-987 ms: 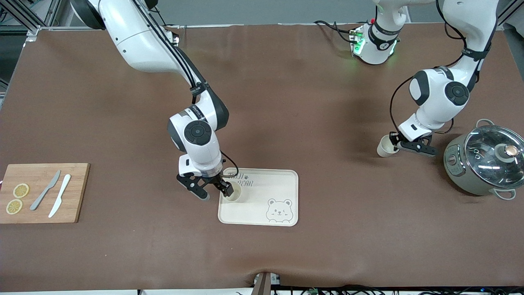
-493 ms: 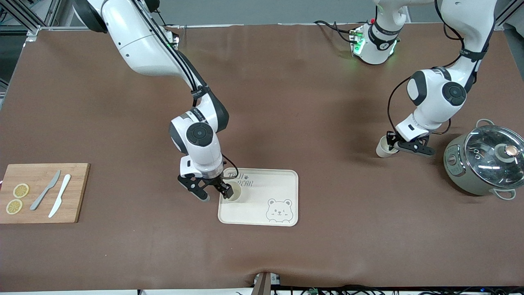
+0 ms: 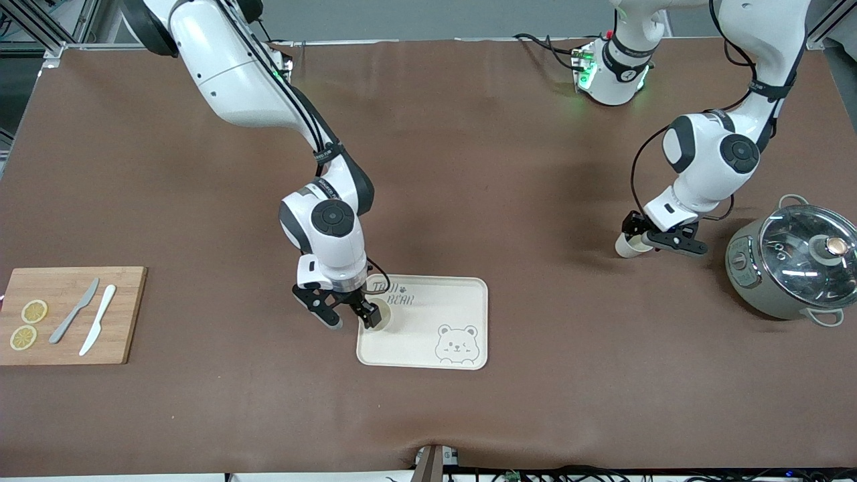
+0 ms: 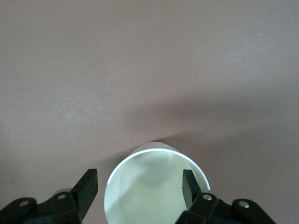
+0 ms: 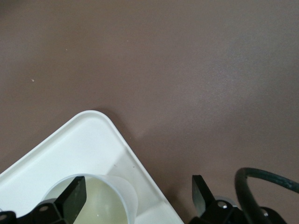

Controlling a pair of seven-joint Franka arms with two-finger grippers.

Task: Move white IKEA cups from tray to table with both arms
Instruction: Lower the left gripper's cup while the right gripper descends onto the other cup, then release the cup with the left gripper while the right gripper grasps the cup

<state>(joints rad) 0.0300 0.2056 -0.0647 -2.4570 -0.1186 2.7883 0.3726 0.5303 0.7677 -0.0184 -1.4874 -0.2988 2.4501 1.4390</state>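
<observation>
One white cup (image 3: 380,314) stands on the bear-printed tray (image 3: 442,301), in the corner toward the right arm's end. My right gripper (image 3: 351,317) is open and straddles that cup's wall, with one finger inside the cup and the other outside the tray's edge. The right wrist view shows the gripper (image 5: 138,193), cup (image 5: 100,200) and tray corner (image 5: 79,144). The second cup (image 3: 624,248) stands on the brown table toward the left arm's end. My left gripper (image 3: 646,237) is open at its rim. In the left wrist view the gripper (image 4: 138,186) has one finger inside the cup (image 4: 154,196) and one outside.
A grey pot with a glass lid (image 3: 793,261) stands close to the left gripper, toward the left arm's end. A wooden cutting board (image 3: 67,314) with two knives and lemon slices lies at the right arm's end.
My left gripper has shifted a little toward the second cup, and the cup now stands more upright on the table. My right gripper has barely moved at the tray cup.
</observation>
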